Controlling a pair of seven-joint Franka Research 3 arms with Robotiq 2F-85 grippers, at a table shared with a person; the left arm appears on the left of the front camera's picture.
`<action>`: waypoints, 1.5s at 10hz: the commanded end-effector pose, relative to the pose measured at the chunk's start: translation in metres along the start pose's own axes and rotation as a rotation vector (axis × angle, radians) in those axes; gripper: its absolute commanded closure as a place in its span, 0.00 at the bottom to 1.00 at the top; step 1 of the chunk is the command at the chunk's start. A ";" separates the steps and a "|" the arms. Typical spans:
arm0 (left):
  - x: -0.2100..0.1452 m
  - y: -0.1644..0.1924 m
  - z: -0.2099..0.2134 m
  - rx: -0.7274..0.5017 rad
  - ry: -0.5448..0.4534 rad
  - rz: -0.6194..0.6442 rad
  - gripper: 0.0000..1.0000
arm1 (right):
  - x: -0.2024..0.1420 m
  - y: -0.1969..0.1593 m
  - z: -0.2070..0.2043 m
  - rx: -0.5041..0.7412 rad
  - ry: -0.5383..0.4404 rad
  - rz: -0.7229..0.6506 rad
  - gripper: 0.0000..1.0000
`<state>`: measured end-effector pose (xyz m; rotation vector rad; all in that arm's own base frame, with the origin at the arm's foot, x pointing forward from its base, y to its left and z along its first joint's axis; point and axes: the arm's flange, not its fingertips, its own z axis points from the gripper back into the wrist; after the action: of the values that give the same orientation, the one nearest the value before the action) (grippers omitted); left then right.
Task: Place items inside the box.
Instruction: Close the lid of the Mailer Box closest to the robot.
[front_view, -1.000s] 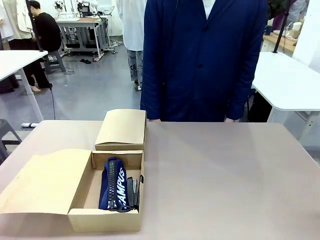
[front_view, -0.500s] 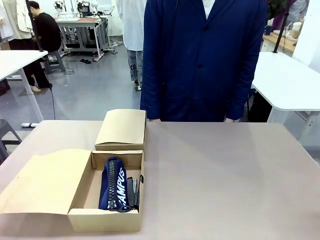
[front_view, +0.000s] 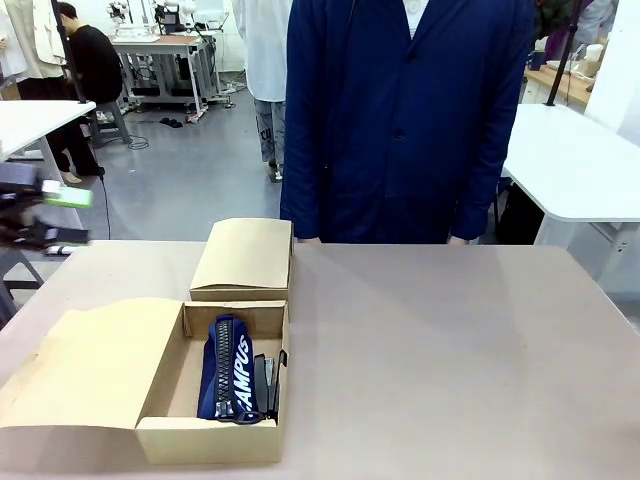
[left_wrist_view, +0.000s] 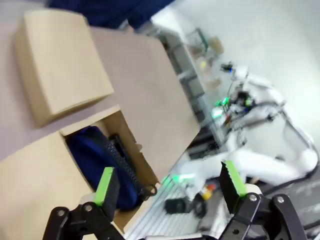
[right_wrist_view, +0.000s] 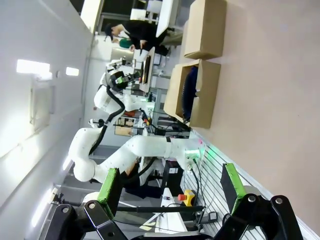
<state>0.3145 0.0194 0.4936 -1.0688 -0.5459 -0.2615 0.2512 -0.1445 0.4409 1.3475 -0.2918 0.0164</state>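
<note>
Hovering L gripper (left_wrist_view: 167, 187) open above box (left_wrist_view: 125, 135).

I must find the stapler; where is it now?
In the front view the stapler lies inside the open box at the table's left, against the blue pencil case's right side.

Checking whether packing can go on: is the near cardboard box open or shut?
Open. The box has its lid flap folded out flat to the left, and the navy pencil case and black stapler lie exposed inside.
</note>
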 end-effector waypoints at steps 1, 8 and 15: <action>-0.075 0.013 -0.036 0.122 -0.042 -0.909 0.00 | 0.001 0.005 0.001 0.013 -0.007 -0.010 0.00; 0.000 0.027 -0.018 0.168 0.165 -0.579 0.00 | 0.001 0.005 0.001 0.013 -0.007 -0.010 0.00; -0.010 0.205 0.106 0.312 0.311 -0.873 0.00 | 0.001 0.005 0.001 0.013 -0.007 -0.010 0.00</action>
<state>0.3635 0.2130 0.3731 -0.4333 -0.6867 -1.0852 0.2509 -0.1449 0.4401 1.3483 -0.2896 0.0126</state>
